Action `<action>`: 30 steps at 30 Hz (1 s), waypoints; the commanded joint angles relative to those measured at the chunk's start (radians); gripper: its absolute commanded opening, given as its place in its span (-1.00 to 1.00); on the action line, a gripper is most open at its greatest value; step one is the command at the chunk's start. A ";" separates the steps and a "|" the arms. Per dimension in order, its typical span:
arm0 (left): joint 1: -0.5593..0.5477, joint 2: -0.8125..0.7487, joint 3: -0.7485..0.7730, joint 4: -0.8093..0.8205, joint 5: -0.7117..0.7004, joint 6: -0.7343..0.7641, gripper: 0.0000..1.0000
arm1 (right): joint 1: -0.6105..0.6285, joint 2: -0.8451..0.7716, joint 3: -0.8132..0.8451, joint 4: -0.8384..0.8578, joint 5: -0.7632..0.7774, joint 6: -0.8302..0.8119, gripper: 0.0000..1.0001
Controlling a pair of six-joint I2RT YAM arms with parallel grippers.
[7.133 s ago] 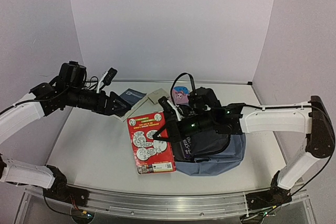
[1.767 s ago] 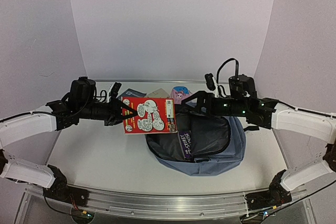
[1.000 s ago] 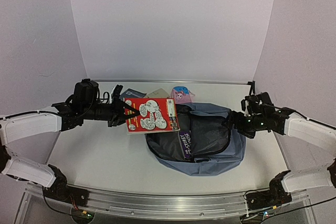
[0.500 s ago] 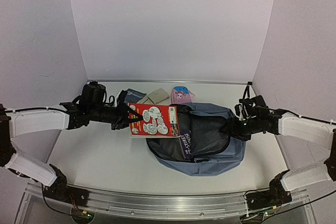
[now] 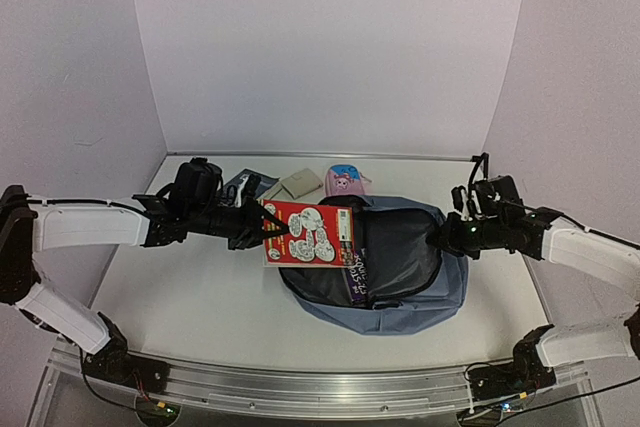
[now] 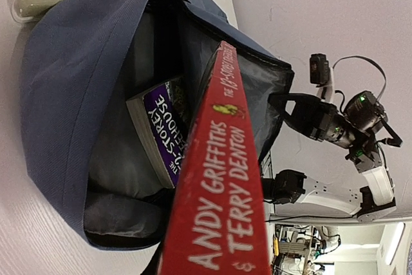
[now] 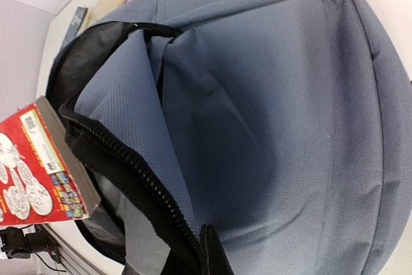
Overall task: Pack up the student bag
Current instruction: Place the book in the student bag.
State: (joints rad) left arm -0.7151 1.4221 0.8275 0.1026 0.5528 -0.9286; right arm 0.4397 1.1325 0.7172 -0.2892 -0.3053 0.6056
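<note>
The student bag [image 5: 410, 292] lies open in the middle of the table, grey-blue with a dark lining [image 6: 71, 82]. A purple book [image 6: 164, 133] stands inside it. My left gripper [image 5: 268, 229] is shut on a red book [image 5: 312, 235], held on edge with its far end over the left side of the bag's mouth [image 6: 219, 191]. That gripper's fingers are hidden behind the book in the left wrist view. My right gripper [image 7: 212, 249] is shut, pinching the fabric at the bag's right zip rim [image 7: 129, 172], as the top view also shows [image 5: 437, 237].
Behind the bag lie a pink pouch [image 5: 345, 180], a beige flat item [image 5: 297, 184] and a dark blue book [image 5: 245, 185]. The side walls stand close on both sides. The table's right edge [image 5: 520, 267] runs beside my right arm.
My left arm has carried the red book rightward to the bag's mouth. My right gripper has moved in to the bag's right rim and gone from wide open to shut on it.
</note>
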 commanded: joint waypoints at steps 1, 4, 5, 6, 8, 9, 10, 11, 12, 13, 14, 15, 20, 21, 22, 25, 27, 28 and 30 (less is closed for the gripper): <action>-0.006 0.065 0.062 0.161 0.020 -0.038 -1.00 | 0.000 -0.070 0.088 0.020 0.013 0.014 -1.00; -0.010 0.110 0.069 0.205 0.039 -0.072 -0.99 | -0.001 -0.065 0.107 0.012 0.002 0.014 -1.00; -0.014 0.123 0.073 0.216 0.043 -0.081 -1.00 | 0.000 -0.065 0.110 0.010 0.000 0.015 -1.00; -0.018 0.136 0.078 0.225 0.047 -0.089 -1.00 | 0.000 -0.065 0.112 0.009 -0.002 0.016 -1.00; -0.029 0.162 0.090 0.237 0.049 -0.100 -1.00 | 0.000 -0.067 0.114 0.008 -0.007 0.020 -1.00; -0.037 0.176 0.097 0.242 0.051 -0.103 -1.00 | 0.000 -0.067 0.115 0.008 -0.007 0.021 -1.00; -0.044 0.188 0.102 0.248 0.053 -0.108 -1.00 | 0.000 -0.067 0.116 0.008 -0.008 0.020 -1.00; -0.050 0.202 0.105 0.262 0.055 -0.116 -1.00 | 0.000 -0.066 0.117 0.008 -0.008 0.020 -1.00; -0.054 0.217 0.108 0.280 0.058 -0.127 -1.00 | 0.000 -0.065 0.118 0.008 -0.009 0.019 -1.00; -0.059 0.231 0.110 0.297 0.060 -0.137 -1.00 | 0.000 -0.064 0.117 0.008 -0.009 0.018 -1.00; -0.065 0.245 0.113 0.315 0.062 -0.146 -1.00 | 0.000 -0.063 0.117 0.008 -0.009 0.016 -1.00; -0.070 0.261 0.120 0.329 0.062 -0.154 -1.00 | 0.000 -0.063 0.115 0.008 -0.008 0.016 -1.00; -0.100 0.347 0.175 0.306 0.030 -0.158 -1.00 | 0.000 -0.065 0.112 0.008 -0.012 0.021 -1.00; -0.104 0.360 0.182 0.298 0.021 -0.159 -1.00 | 0.000 -0.067 0.114 0.009 -0.014 0.021 -1.00; -0.110 0.372 0.190 0.291 0.008 -0.160 -1.00 | -0.001 -0.071 0.116 0.009 -0.016 0.021 -1.00; -0.122 0.401 0.221 0.263 -0.013 -0.162 -0.99 | 0.000 -0.092 0.128 0.008 -0.012 0.022 -1.00; -0.126 0.408 0.227 0.262 -0.029 -0.166 -1.00 | 0.001 -0.113 0.137 0.006 0.006 0.027 -1.00; -0.127 0.405 0.224 0.268 -0.034 -0.169 -1.00 | 0.000 -0.128 0.141 0.006 0.021 0.031 -1.00; -0.127 0.394 0.213 0.274 -0.048 -0.171 -1.00 | -0.001 -0.155 0.148 0.005 0.041 0.036 -1.00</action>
State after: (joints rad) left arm -0.8342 1.8337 1.0007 0.3155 0.5405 -1.0926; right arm 0.4404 1.0485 0.7974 -0.3158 -0.3221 0.6294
